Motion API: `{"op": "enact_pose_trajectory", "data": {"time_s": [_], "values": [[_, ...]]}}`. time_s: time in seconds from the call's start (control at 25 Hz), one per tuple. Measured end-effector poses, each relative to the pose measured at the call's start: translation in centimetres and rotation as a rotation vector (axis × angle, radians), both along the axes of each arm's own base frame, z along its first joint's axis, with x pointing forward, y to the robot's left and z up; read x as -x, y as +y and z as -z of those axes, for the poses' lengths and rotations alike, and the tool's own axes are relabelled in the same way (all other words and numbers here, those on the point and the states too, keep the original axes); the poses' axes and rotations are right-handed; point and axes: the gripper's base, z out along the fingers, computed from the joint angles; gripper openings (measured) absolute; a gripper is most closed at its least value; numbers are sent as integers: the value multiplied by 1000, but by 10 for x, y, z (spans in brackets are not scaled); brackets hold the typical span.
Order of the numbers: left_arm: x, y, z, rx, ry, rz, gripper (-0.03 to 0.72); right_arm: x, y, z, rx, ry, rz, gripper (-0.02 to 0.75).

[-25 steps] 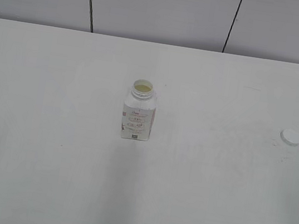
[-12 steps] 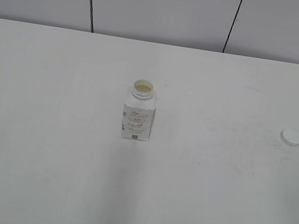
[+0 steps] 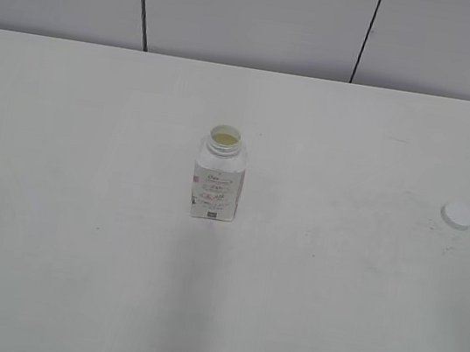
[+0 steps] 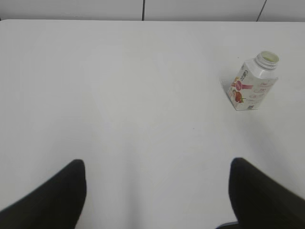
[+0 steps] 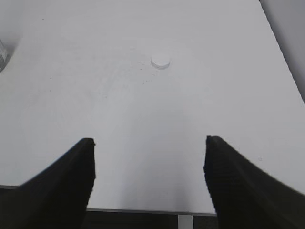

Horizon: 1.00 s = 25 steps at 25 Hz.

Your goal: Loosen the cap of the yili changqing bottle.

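The yili changqing bottle [image 3: 217, 178] stands upright in the middle of the white table, its neck open with no cap on it. It also shows in the left wrist view [image 4: 251, 82], far ahead to the right. The white cap [image 3: 457, 215] lies flat on the table at the far right, apart from the bottle; the right wrist view shows the cap [image 5: 160, 62] well ahead. My left gripper [image 4: 157, 176] is open and empty above bare table. My right gripper [image 5: 150, 157] is open and empty near the table's front edge. Neither gripper shows in the exterior view.
The white table [image 3: 76, 232] ends at a grey panelled wall [image 3: 259, 11] behind. Its front edge [image 5: 143, 210] and right edge show in the right wrist view.
Nothing has visibly moved; the bottle and the cap stay where they were.
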Motion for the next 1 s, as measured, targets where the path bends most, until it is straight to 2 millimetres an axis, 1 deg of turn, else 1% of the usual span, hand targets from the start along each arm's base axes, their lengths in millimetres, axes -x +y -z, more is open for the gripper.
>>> {"op": "enact_pose_trajectory", "data": {"time_s": [0.36, 1.0], "values": [[0, -1, 0, 0, 0, -64, 551, 1, -1, 0, 3, 0, -77, 564], [0, -1, 0, 4, 0, -71, 530, 1, -1, 0, 3, 0, -82, 564]]}}
